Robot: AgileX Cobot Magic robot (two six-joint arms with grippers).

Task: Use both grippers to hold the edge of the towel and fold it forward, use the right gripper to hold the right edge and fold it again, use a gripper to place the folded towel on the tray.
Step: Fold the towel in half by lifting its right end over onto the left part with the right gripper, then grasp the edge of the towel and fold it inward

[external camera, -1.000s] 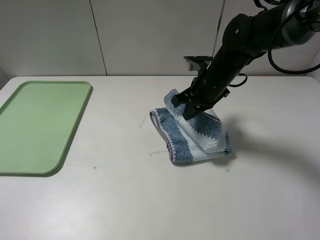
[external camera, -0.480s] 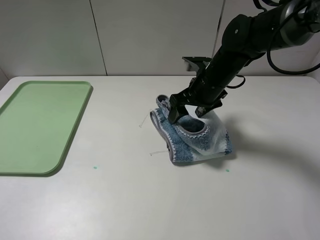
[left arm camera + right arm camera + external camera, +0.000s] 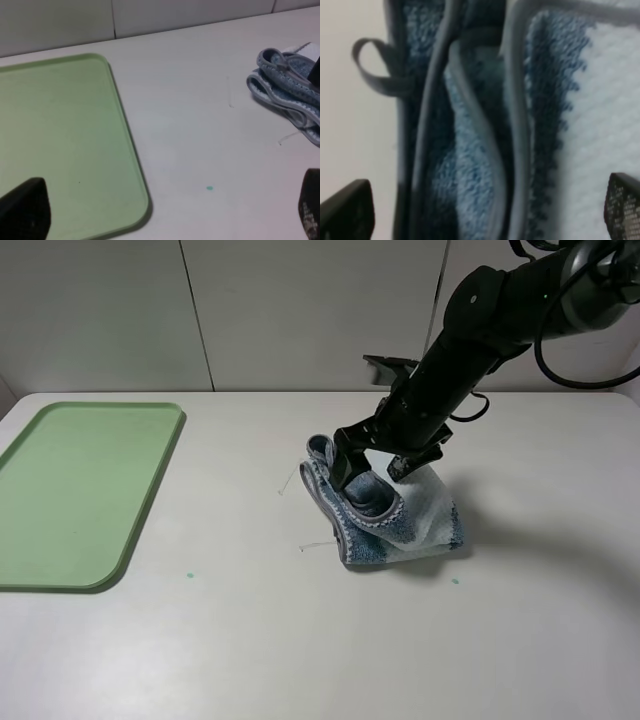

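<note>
At the far left we see the light-green tray (image 3: 80,490) lying flat on the white table (image 3: 250,650). The left gripper (image 3: 165,215) does not show in the high view. Its own wrist camera looks over the tray's rounded corner. Its two dark fingertips (image 3: 22,212) sit at opposite edges of that picture, spread wide, with bare table and part of the tray between them.

Moving right, a small teal speck (image 3: 189,575) marks the table just past the tray's near corner. Thin loose threads (image 3: 315,546) lie just beside the towel's left side.

The towel (image 3: 405,530) lies right of the table's middle, well apart from the tray. It is folded into a compact bundle of slate-blue and whitish stripes. Its grey hem (image 3: 515,125) runs in stacked layers along the left side, and a small grey loop (image 3: 375,70) sticks out there. The top layer humps up rather than lying flat.

The right gripper (image 3: 372,472) stands over that hump, pointing down, with its jaws spread. One finger is at the bundle's left fold and the other is over the pale stripe further right. In its wrist view the fingertips (image 3: 345,212) sit at the two lower corners, with the hems and terry cloth between them, and nothing is pinched. We cannot tell whether either finger touches the cloth. Its thick black arm (image 3: 480,320) slants up to the upper right, and black cables (image 3: 590,375) loop behind it in front of the pale wall panels (image 3: 300,310).
</note>
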